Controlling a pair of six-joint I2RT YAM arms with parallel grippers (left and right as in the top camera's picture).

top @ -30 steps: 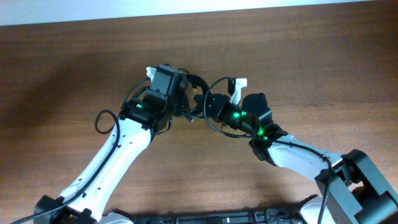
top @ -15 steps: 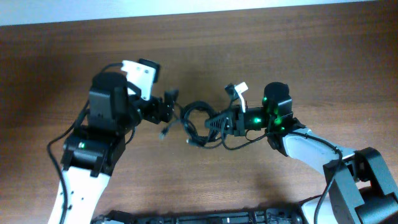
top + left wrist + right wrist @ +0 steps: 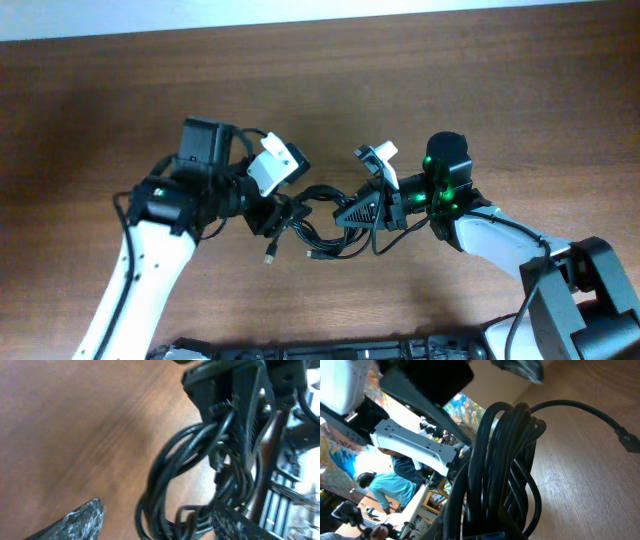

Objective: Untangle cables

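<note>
The cables [image 3: 318, 232] are a bundle of thin black loops hanging well above the wood between my two grippers. My right gripper [image 3: 352, 213] is shut on the bundle's right side; in the right wrist view the cords [image 3: 505, 460] rise out of its jaws and one plug [image 3: 626, 440] trails to the right. My left gripper [image 3: 284, 214] is open at the bundle's left side. In the left wrist view the loops [image 3: 167, 480] pass between its spread fingers [image 3: 80, 520]. Two loose plug ends [image 3: 268, 258] dangle below the bundle.
The wooden table [image 3: 500, 90] stretches bare on all sides of the arms. A pale wall strip [image 3: 300, 10] runs along the far edge. The right arm's base [image 3: 590, 290] sits at the lower right.
My left gripper swung off to the left while shut, then came back and opened with the loops between its fingers. The right gripper moved toward the near edge with the cables and stayed shut.
</note>
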